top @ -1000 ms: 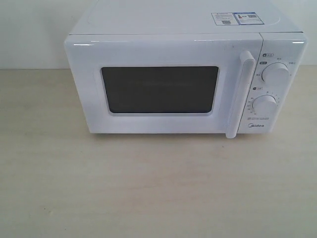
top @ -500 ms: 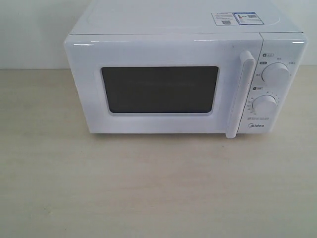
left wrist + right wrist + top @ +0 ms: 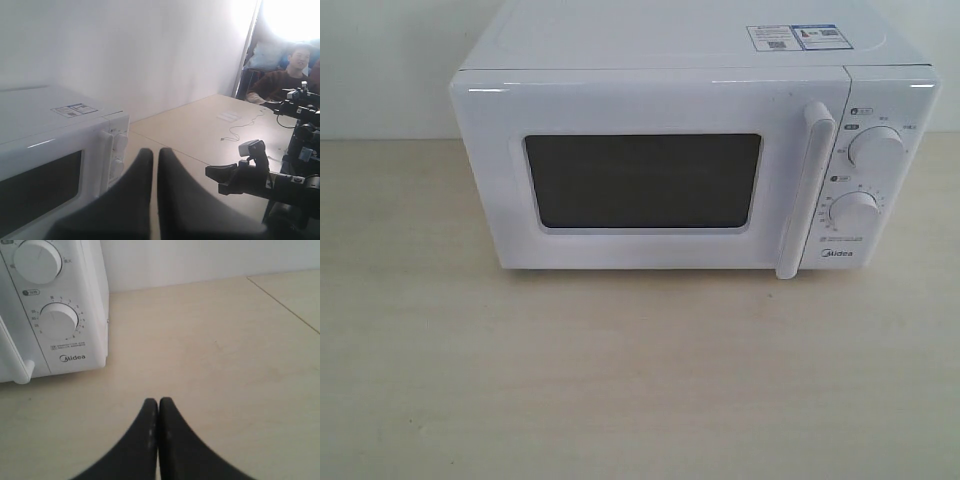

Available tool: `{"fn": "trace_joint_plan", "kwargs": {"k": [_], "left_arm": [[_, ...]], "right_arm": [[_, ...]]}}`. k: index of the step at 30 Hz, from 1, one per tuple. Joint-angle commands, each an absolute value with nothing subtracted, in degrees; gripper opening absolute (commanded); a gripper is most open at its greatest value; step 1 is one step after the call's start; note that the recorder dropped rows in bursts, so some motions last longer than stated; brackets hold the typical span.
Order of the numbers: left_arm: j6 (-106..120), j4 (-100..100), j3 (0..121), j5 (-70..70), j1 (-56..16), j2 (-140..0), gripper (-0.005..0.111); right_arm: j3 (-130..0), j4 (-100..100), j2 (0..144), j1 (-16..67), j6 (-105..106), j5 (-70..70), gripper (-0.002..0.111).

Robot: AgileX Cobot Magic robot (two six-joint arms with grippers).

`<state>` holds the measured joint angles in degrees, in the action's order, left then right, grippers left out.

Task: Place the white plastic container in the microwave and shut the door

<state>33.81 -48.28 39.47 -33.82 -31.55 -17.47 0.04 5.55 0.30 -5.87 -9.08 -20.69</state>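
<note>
The white Midea microwave [image 3: 690, 160] stands at the back of the table with its door [image 3: 640, 180] shut flat, dark window facing me and the white bar handle [image 3: 805, 190] upright beside the two knobs. The white plastic container is out of view in every frame. Neither gripper shows in the exterior view. My left gripper [image 3: 155, 153] is shut and holds nothing, off to the side of the microwave [image 3: 55, 150]. My right gripper [image 3: 158, 402] is shut and holds nothing, low over the table, short of the microwave's knob panel [image 3: 55, 315].
Pale wooden tabletop [image 3: 640, 380] stretches in front of the microwave. In the left wrist view the other black arm [image 3: 260, 175] reaches over the table, a person [image 3: 285, 70] sits beyond it, and a thin cable [image 3: 240, 125] lies on the table.
</note>
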Motion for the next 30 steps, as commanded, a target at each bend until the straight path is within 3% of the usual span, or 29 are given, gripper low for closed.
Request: {"fn": "trace_joint_plan", "kwargs": {"k": [1,30], "left_arm": [[34.02,-48.15,39.22,-33.03,-31.87,-17.40,0.004],[34.02,-48.15,39.22,-33.02,-31.87,-17.40,0.004]], "right_arm": [[0.00,5.89,0.00,-6.26,-7.95,-20.79,0.000],[0.00,5.08,0.00,-6.15,-7.17,-19.68,0.000]]}}
